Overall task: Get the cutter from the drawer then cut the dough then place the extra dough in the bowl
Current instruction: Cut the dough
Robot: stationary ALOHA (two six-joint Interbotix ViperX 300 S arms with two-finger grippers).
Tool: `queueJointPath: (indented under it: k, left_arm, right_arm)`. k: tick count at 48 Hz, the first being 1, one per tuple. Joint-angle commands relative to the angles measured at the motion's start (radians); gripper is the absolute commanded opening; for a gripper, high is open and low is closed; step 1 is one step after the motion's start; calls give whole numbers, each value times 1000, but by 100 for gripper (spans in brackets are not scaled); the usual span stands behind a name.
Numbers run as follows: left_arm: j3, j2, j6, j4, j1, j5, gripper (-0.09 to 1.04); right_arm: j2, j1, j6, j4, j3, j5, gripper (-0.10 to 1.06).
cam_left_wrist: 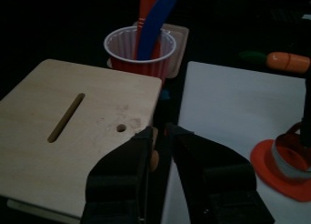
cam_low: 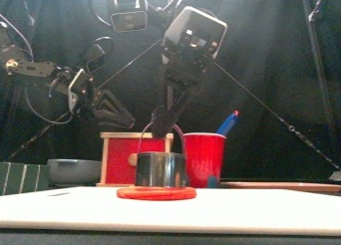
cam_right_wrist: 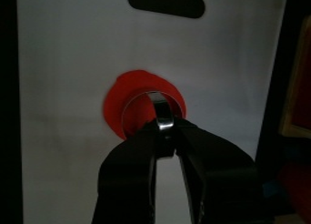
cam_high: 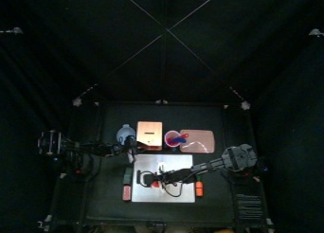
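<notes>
Board [cam_high: 158, 193]: cutter [cam_low: 162, 170] held in right end effector [cam_right_wrist: 162, 119].

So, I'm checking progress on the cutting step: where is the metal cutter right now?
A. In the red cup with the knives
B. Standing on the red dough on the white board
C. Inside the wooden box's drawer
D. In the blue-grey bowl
B: the cutter stands upright on the red dough on the white board, with the right gripper shut on it from above.

Robot lab: black curtain [cam_high: 76, 47], small table [cam_high: 99, 197].
</notes>
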Motion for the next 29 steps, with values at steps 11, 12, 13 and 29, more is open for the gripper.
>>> queueJointPath:
  k: [11, 12, 13, 29]
  left_arm:
    - [-9, -12, -2, -3, -2, -11, 64]
    - [-9, -11, -2, -3, -3, -11, 64]
    - [-9, -11, 0, -3, -3, -11, 64]
    - [-12, -12, -6, -8, -5, -11, 64]
  right_arm:
    - [-20, -6, 2, 8, -25, -12, 72]
    - [-20, -6, 2, 9, -25, -12, 73]
    - [-21, -5, 2, 11, -25, -12, 74]
    - [-137, -8, 2, 0, 18, -25, 81]
